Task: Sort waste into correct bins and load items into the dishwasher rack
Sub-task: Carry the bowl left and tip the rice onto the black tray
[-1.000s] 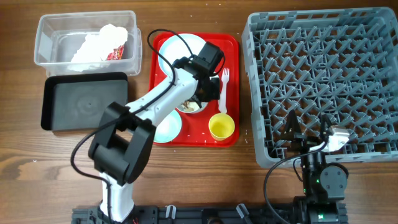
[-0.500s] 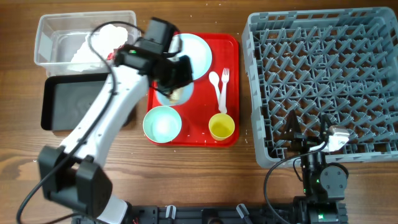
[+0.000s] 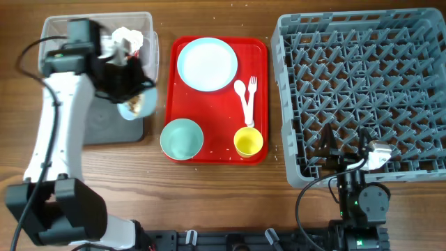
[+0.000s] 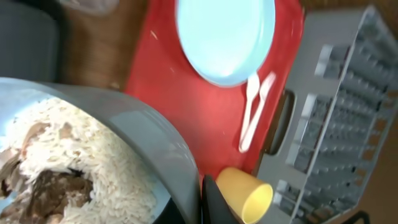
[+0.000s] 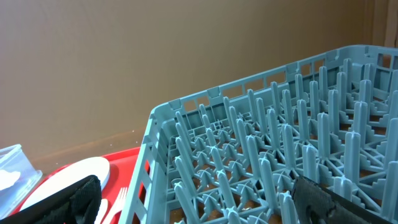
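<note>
My left gripper (image 3: pixel 124 89) is clamped on the rim of the bowl (image 3: pixel 137 104) of rice (image 4: pixel 81 143) and scraps (image 4: pixel 53 190), above the black tray (image 3: pixel 104 129) at upper left; I judge the dumping step in hand, so next I must tip it further.

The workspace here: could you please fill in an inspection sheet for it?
Surface: wooden table, a few pale specks.
Job's things: plate, bowl, yellow cup, fork and spoon on the red tray; second bowl, with rice and brown scraps, held over the black tray; paper and wrapper in the clear tub; rack unloaded.
Clutter: nothing seen.
Grippers: left gripper shut on the second bowl; right gripper open by the rack's near edge.
Cables: black cables loop at both arms.
Surroundings: nothing seen.
</note>
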You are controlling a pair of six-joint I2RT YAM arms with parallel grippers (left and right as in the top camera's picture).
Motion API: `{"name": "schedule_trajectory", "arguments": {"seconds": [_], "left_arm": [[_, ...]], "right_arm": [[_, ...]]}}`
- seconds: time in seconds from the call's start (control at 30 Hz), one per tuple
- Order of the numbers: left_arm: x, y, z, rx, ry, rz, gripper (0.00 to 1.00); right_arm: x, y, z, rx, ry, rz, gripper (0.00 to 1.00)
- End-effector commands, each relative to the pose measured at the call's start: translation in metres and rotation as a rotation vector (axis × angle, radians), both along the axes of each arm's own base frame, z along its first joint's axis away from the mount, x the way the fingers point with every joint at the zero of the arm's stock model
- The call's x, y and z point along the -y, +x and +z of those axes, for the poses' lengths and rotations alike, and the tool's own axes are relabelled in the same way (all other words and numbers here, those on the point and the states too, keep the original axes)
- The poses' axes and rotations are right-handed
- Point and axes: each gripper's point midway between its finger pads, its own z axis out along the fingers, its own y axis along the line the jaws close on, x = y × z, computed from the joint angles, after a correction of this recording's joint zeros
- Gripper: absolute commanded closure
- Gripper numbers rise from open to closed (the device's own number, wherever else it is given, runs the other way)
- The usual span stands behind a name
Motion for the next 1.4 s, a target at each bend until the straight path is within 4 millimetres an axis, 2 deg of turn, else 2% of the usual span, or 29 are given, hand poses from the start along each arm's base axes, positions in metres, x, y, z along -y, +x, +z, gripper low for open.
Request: {"name": "schedule_trajectory", "arguments": {"seconds": [0.0,0.27,0.47,0.57,0.67,0.8,1.0,1.2,1.23,1.37], "left_arm": [[-0.032,0.006,-0.01,0.058,-0.098,-0.003,0.96],[-0.082,0.014,-0.03,0.093,-0.309,0.093,0.96],[-0.11,0.022,-0.045,0.124,-0.469,0.154,0.96],[-0.116,0.024,-0.047,0.135,-0.58,0.185,0.96],[-0.12,0.026,-0.044,0.155,-0.645,0.198,0.96],[-0.117,0.03,-0.031,0.207,-0.713,0.183,0.96],[-0.116,0.031,-0.024,0.229,-0.747,0.176,0.96],[-0.113,0.033,0.004,0.306,-0.887,0.153,0.96],[-0.113,0.033,0.013,0.336,-0.932,0.141,0.96],[-0.113,0.033,0.013,0.329,-0.939,0.146,0.96]], "right_arm": [[-0.002,0.0,0.001,0.007,0.002,0.008,0.0],[-0.002,0.0,0.001,0.007,0.002,0.008,0.0],[-0.002,0.0,0.001,0.007,0.002,0.008,0.0],[-0.002,0.0,0.001,0.007,0.002,0.009,0.0],[-0.002,0.0,0.001,0.007,0.007,0.009,0.01],[-0.002,0.0,0.001,0.008,0.05,0.009,0.0],[-0.002,0.0,0.001,0.009,0.081,0.008,0.0],[-0.002,0.0,0.001,0.009,0.082,0.009,0.0],[-0.002,0.0,0.001,0.01,0.086,0.009,0.0],[-0.002,0.0,0.001,0.01,0.088,0.008,0.0]]}}
